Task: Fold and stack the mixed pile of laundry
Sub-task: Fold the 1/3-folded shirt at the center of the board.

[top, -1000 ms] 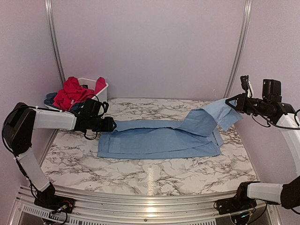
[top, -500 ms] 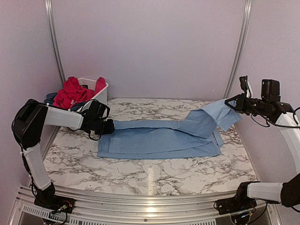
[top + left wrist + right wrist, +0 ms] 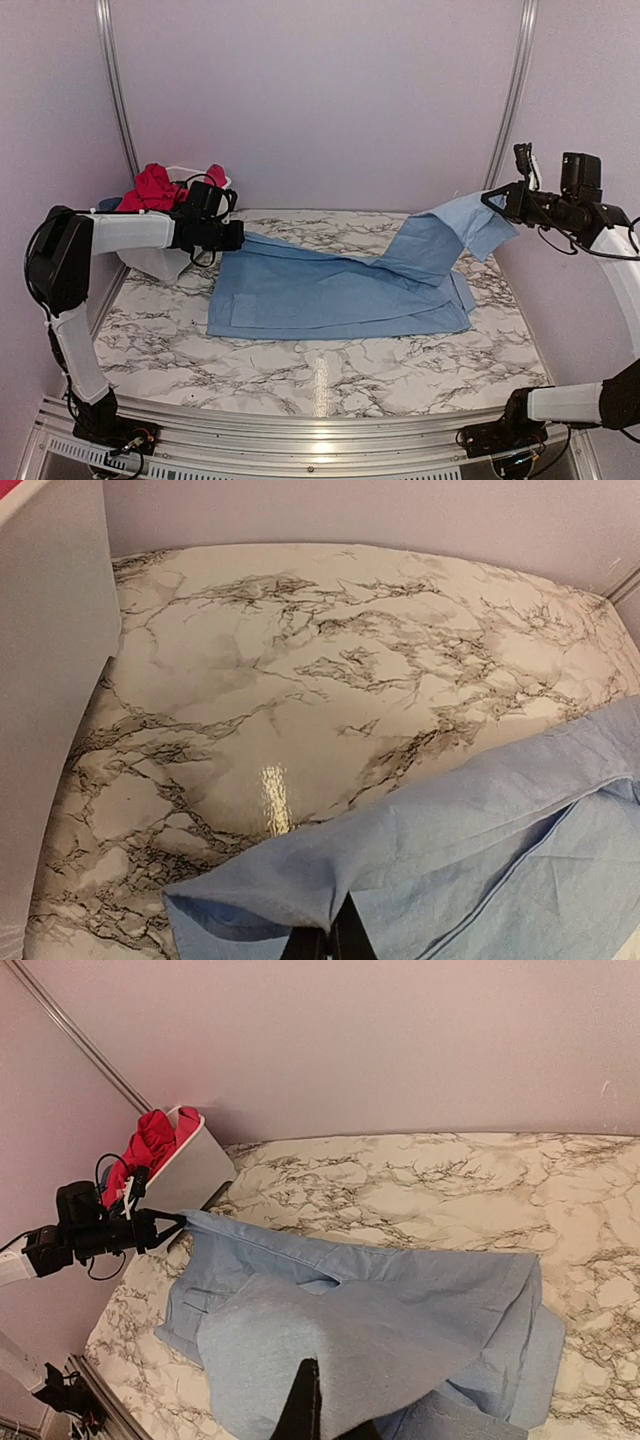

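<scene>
A large light blue shirt (image 3: 340, 290) lies spread across the marble table, with both ends lifted. My left gripper (image 3: 236, 237) is shut on its left edge and holds that edge above the table beside the basket. In the left wrist view, cloth (image 3: 470, 830) drapes over the shut gripper (image 3: 335, 942). My right gripper (image 3: 492, 201) is shut on the shirt's right end, held high at the far right. From the right wrist, the shirt (image 3: 400, 1300) hangs from the shut gripper (image 3: 312, 1405) down to the table. Red garments (image 3: 152, 186) are heaped in the basket.
The white plastic basket (image 3: 160, 262) stands at the back left corner, right behind my left arm; its wall (image 3: 50, 680) fills the left edge of the left wrist view. Bare marble (image 3: 330, 375) lies in front of the shirt. Walls close in the back and both sides.
My left gripper has shut on the shirt's left edge and lifted it up and back toward the basket. The right gripper has risen slightly with its end of the shirt.
</scene>
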Motion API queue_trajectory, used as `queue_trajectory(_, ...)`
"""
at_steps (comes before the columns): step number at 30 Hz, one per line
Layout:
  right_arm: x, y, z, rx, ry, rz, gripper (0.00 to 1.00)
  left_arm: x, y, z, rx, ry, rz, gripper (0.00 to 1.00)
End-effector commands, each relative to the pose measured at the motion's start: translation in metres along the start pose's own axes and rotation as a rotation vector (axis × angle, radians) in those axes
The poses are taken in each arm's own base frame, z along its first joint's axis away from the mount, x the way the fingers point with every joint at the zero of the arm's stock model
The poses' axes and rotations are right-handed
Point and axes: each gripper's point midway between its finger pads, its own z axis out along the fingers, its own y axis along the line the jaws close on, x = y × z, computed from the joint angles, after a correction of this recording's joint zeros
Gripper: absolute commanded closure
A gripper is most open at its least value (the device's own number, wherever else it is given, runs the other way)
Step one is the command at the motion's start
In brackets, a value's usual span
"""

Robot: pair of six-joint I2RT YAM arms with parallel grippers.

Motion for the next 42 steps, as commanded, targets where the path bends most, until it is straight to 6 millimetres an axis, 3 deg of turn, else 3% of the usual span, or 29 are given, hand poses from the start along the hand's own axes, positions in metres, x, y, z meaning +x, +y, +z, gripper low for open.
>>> queue_trajectory(1,-0.007,0.017,-0.016,-0.011,-0.027,-0.04,1.0,0.051,0.021,-0.019,-0.06,0.144,0.114,1.0)
queue_trajectory(5,0.022,0.013,-0.012,-0.025,0.041,0.006,1.0,0.098,0.034,-0.014,-0.07,0.25,0.127,0.9)
queue_trajectory(8,0.041,0.009,-0.011,-0.008,0.085,0.032,1.0,0.106,0.034,-0.015,-0.066,0.264,0.113,0.83)
queue_trajectory(14,0.058,0.028,-0.023,-0.042,0.111,0.028,1.0,0.065,0.002,-0.04,-0.037,0.128,0.205,0.59)
queue_trajectory(18,0.076,0.039,-0.006,-0.086,0.16,0.019,1.0,0.039,-0.012,-0.052,-0.041,0.05,0.216,0.34)
queue_trajectory(20,0.08,0.035,0.005,-0.089,0.173,0.027,1.0,0.029,-0.018,-0.058,-0.036,0.002,0.221,0.26)
queue_trajectory(21,0.082,0.034,0.01,-0.096,0.181,0.03,1.0,0.024,-0.021,-0.063,-0.033,-0.03,0.225,0.19)
queue_trajectory(22,0.083,0.032,0.016,-0.102,0.19,0.031,1.0,0.019,-0.024,-0.068,-0.027,-0.065,0.227,0.03)
queue_trajectory(23,0.084,0.031,0.021,-0.104,0.196,0.037,1.0,0.011,-0.028,-0.076,-0.018,-0.112,0.225,0.01)
queue_trajectory(26,0.08,0.032,0.043,-0.142,0.183,0.033,1.0,-0.011,-0.049,-0.108,0.085,-0.285,0.226,0.01)
queue_trajectory(31,0.078,0.052,0.101,-0.185,0.226,-0.026,1.0,-0.026,-0.063,-0.134,0.154,-0.396,0.241,0.01)
queue_trajectory(36,0.073,0.072,0.158,-0.206,0.271,-0.093,1.0,-0.025,-0.06,-0.141,0.151,-0.421,0.221,0.01)
queue_trajectory(42,0.109,0.083,0.233,-0.256,0.404,-0.119,1.0,-0.011,-0.053,-0.141,0.147,-0.406,0.191,0.01)
